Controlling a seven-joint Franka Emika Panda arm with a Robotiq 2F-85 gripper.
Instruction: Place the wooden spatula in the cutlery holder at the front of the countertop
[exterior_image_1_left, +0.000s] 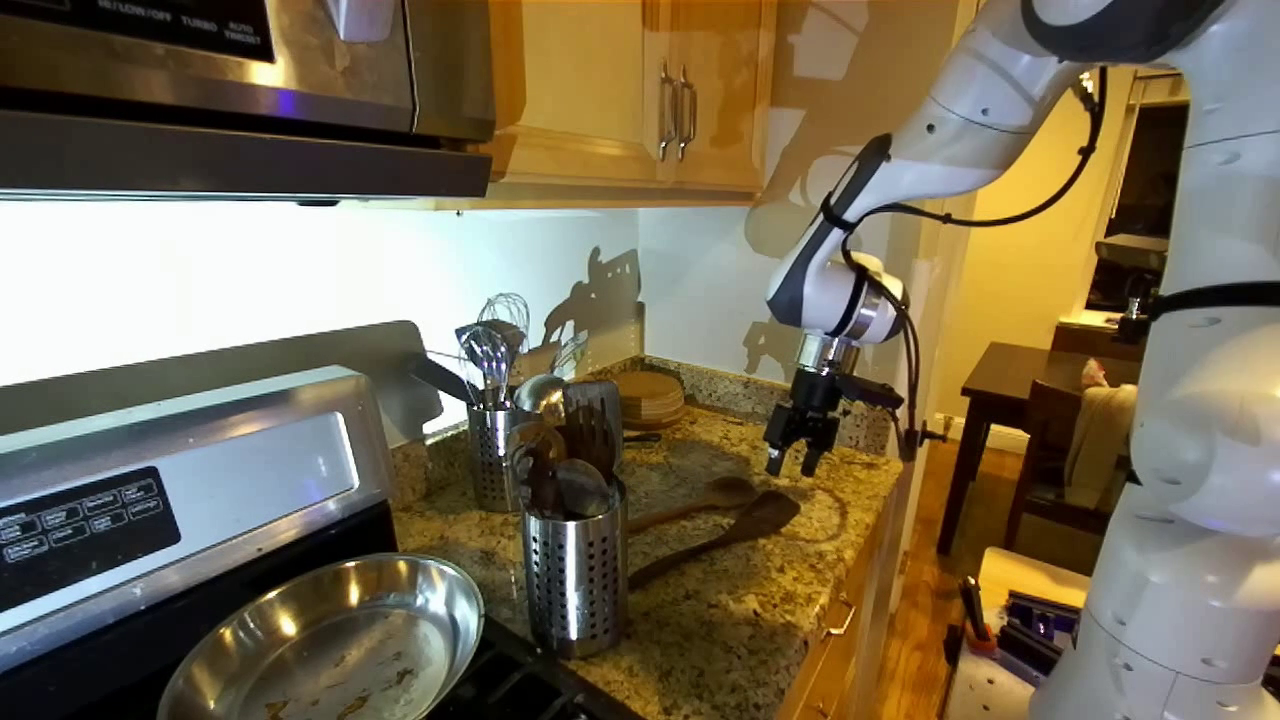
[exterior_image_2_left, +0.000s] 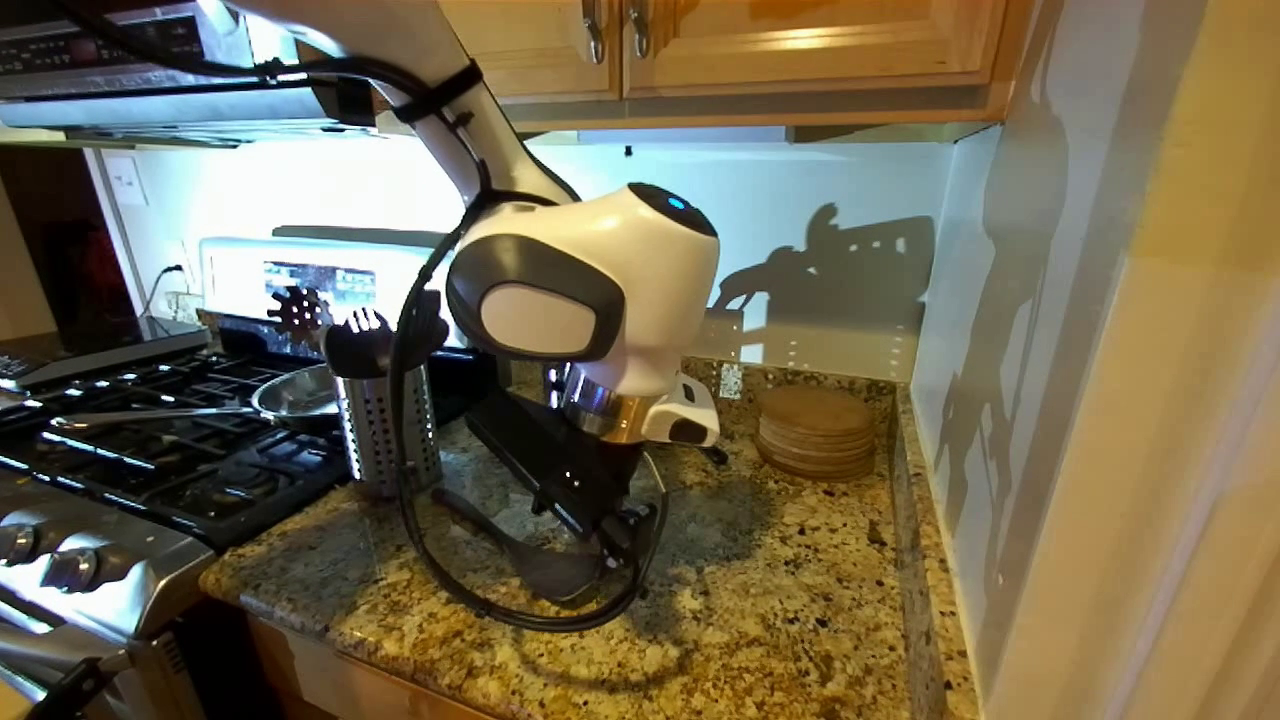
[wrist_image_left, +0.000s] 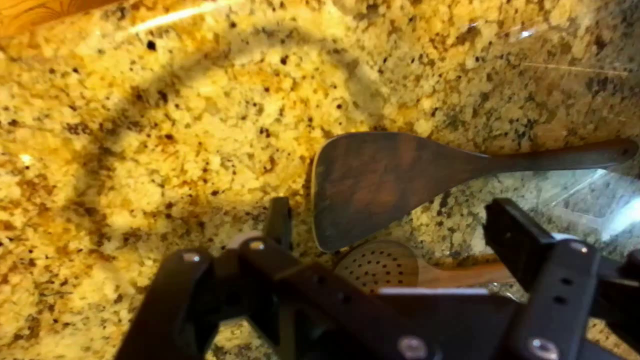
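The wooden spatula, dark brown with a broad flat head, lies on the granite countertop. Its handle points toward the cutlery holder, a perforated steel cylinder full of dark wooden utensils near the stove. Above the spatula's head hangs my gripper, pointing down with its fingers spread and nothing between them. In the wrist view, the gripper has one finger to each side of the spatula's head, apart from it. The arm and its cable partly cover the spatula in an exterior view.
Alongside the spatula lies a wooden slotted spoon, partly behind my gripper. Another steel holder with whisks and ladles stands by the back wall. A stack of round wooden discs sits in the corner. The stove carries a steel pan.
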